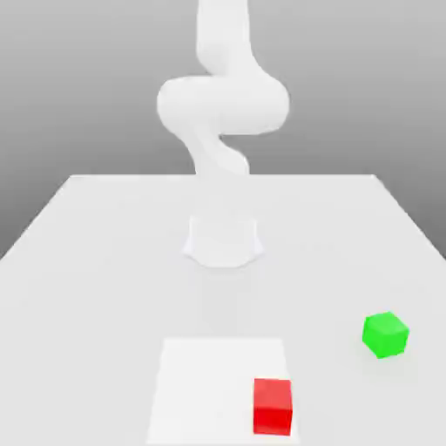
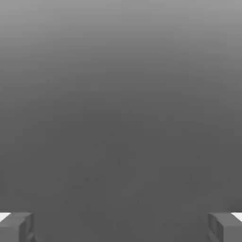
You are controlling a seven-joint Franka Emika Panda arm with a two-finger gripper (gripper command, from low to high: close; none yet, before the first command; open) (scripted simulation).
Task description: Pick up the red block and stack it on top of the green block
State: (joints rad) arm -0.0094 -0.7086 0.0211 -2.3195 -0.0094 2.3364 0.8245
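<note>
The red block [image 1: 273, 407] is seen on the white square [image 1: 209, 383] on the desk [image 1: 104, 287], by its right edge in the exterior view. The green block [image 1: 385, 335] is seen on the desk, right of the red block and farther back. The tool [image 2: 121, 228] is opened wide, with nothing held.

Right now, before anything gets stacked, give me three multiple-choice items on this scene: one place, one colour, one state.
1. Where is the red block?
A) on the green block
B) on the white square
C) in the gripper

2. What colour is the block off the white square?
A) green
B) blue
C) yellow

3. How does the gripper stand?
A) shut on a block
B) shut, empty
C) open, empty

Key:
1 B: the red block sits on the white square.
2 A: the green block lies beyond its edge.
3 C: the gripper's fingers are wide apart, nothing between.
</note>
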